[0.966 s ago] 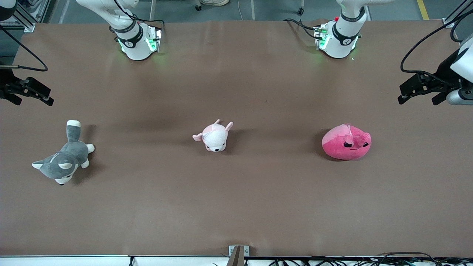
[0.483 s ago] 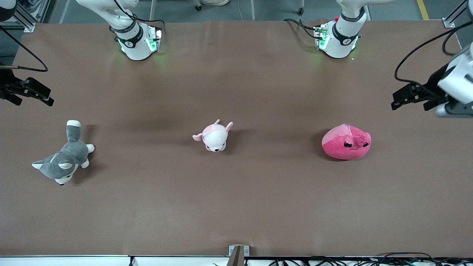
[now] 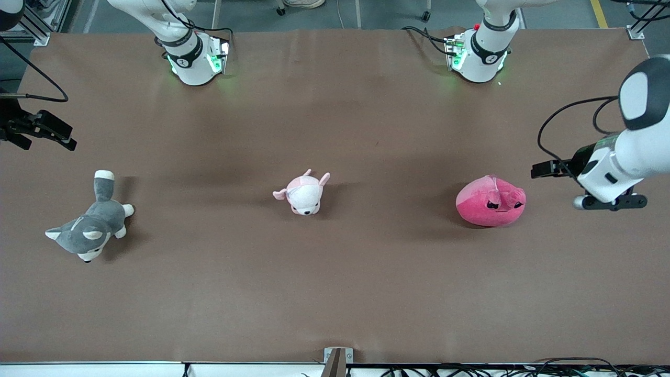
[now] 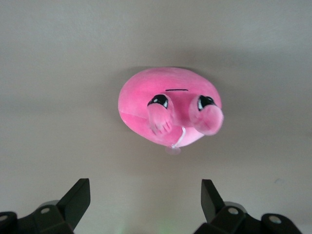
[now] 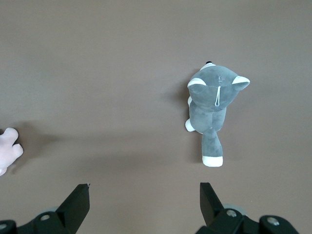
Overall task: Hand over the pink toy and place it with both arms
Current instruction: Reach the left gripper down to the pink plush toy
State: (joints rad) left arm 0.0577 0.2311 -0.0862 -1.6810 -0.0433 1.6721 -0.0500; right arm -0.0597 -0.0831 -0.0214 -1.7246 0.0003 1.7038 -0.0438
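The pink toy, a round hot-pink plush with dark eyes, lies on the brown table toward the left arm's end. It also shows in the left wrist view, ahead of the fingers and apart from them. My left gripper hangs in the air beside the toy, toward the left arm's end of the table, open and empty. My right gripper waits open and empty over the right arm's end of the table, above the table near the husky.
A grey-and-white husky plush lies at the right arm's end and shows in the right wrist view. A small pale pink-and-white plush lies mid-table; its edge shows in the right wrist view.
My left arm has swung in from the table's end and come down toward the pink toy. The right arm and the toys have not moved.
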